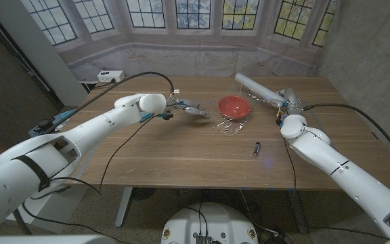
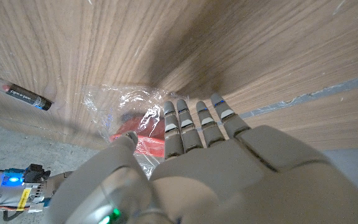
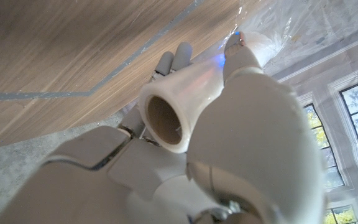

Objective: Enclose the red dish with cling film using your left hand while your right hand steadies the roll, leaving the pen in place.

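Left arm reaches in from the near left corner, forearm angled toward the table's middle. Left hand [image 1: 189,109] sits just left of the red dish [image 1: 233,106], held low over the wood. In the left wrist view the left hand [image 2: 229,162] has its fingers [image 2: 180,121] straight, side by side, pointing at the dish [image 2: 143,134]; nothing is gripped in them. Whether the fingertips touch the film cannot be told.

Right arm comes in from the near right corner, elbow bent, wrist turned toward the far edge. Right hand [image 1: 288,102] is closed around the near end of the cling film roll [image 1: 256,88]. The right wrist view confirms it: the right hand [image 3: 229,124] is wrapped round the roll [image 3: 179,106], with the open cardboard core facing the camera and the thumb lying over the top. The roll lies aslant behind and to the right of the dish, its far end pointing toward the window side.

The red dish stands near the table's [image 1: 181,156] centre, toward the back. A crumpled sheet of cling film [image 1: 230,124] lies over and around its near side, spilling onto the wood; in the left wrist view the film [image 2: 110,99] bunches loosely over the dish.

The pen [image 1: 256,149] lies apart on the bare wood, nearer the robot and right of the dish; also seen from the left wrist [image 2: 23,95].
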Robot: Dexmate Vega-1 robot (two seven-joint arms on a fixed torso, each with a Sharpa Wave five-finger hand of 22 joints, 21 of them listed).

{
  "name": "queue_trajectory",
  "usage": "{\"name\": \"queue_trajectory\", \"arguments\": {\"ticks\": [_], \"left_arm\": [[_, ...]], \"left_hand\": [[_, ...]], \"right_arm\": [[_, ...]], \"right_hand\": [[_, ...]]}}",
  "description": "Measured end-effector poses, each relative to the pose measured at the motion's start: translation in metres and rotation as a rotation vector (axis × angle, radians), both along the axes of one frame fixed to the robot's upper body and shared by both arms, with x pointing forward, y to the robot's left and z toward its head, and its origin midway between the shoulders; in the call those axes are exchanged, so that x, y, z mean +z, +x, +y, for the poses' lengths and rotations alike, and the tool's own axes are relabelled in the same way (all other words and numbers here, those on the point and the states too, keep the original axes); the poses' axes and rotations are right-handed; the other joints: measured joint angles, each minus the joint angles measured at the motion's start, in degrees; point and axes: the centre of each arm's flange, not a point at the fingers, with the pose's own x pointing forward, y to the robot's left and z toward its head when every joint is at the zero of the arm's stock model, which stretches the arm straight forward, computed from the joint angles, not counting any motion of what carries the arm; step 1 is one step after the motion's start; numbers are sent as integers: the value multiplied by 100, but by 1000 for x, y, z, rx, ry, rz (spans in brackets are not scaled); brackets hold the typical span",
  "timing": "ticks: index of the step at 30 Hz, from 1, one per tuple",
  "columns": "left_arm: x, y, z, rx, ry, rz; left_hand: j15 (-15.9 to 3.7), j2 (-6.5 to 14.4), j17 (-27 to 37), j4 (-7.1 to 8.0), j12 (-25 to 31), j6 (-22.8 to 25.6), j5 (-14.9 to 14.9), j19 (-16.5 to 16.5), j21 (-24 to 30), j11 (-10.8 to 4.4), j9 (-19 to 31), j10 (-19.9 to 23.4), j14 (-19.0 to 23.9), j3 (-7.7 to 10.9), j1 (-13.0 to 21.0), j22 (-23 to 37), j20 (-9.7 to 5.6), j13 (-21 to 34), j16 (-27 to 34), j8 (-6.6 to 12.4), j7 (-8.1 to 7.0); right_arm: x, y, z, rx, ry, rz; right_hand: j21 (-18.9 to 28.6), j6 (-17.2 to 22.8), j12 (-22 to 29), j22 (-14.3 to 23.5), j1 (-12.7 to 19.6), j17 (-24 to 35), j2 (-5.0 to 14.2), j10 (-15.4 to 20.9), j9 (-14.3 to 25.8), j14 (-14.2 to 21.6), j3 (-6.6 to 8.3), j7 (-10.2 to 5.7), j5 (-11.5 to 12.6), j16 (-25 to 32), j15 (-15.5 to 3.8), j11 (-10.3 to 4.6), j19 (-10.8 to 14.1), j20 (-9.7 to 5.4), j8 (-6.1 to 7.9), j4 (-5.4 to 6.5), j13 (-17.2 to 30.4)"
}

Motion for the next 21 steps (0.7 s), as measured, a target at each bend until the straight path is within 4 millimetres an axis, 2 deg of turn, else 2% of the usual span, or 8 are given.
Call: {"name": "queue_trajectory", "arguments": {"ticks": [21], "left_arm": [[1,1,-5,13,57,-18]], "left_hand": [[0,14,-1,14,0,21,0,1,0,32,0,-31,1,14,-136,2,0,-25,0,0,21]], "right_arm": [[0,5,-3,4,8,-3]], "right_hand": [[32,-9,-1,1,0,-1,0,0,4,2,0,-9,0,-21,0,0,-21,-21,-5,1,31]]}}
